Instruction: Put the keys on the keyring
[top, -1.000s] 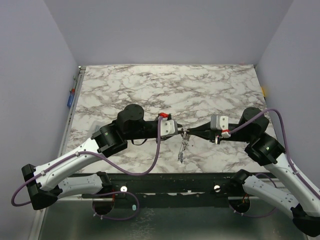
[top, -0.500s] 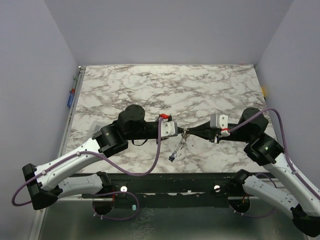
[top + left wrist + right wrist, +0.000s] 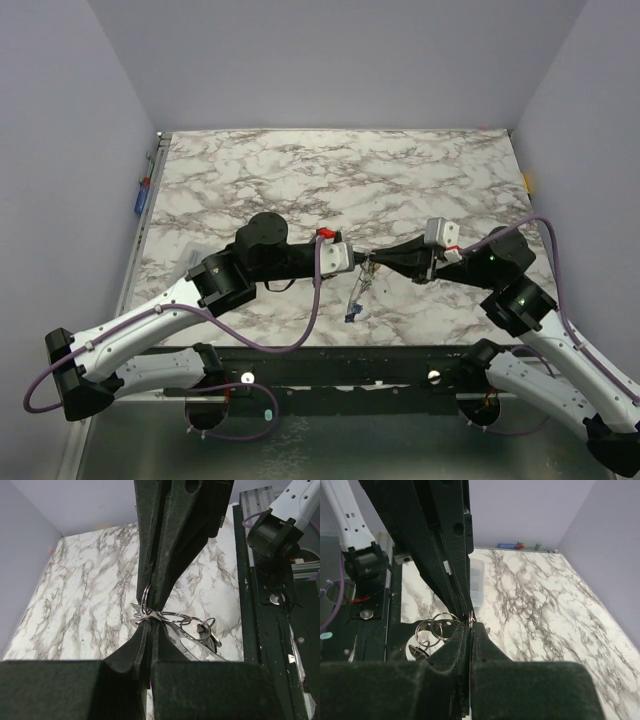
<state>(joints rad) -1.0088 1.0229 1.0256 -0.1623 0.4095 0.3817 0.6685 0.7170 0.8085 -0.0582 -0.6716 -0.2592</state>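
Note:
My two grippers meet tip to tip above the marble table, near its front edge. The left gripper and the right gripper are both shut on the thin keyring, which stands on edge between the opposing fingertips; it also shows in the right wrist view. Below the pinch hang linked silvery rings and the keys, with a blue tag lowest. The rings also show in the right wrist view. The keys on the keyring are in view below the fingers.
A black rail runs along the table's front edge, just below the hanging keys. A blue object sits at the left edge and a small yellow one at the right edge. Purple walls enclose the table.
The right wrist has turned a little, and its gripper is about level at the pinch. The hanging keys have swung a little left. The left arm has barely moved.

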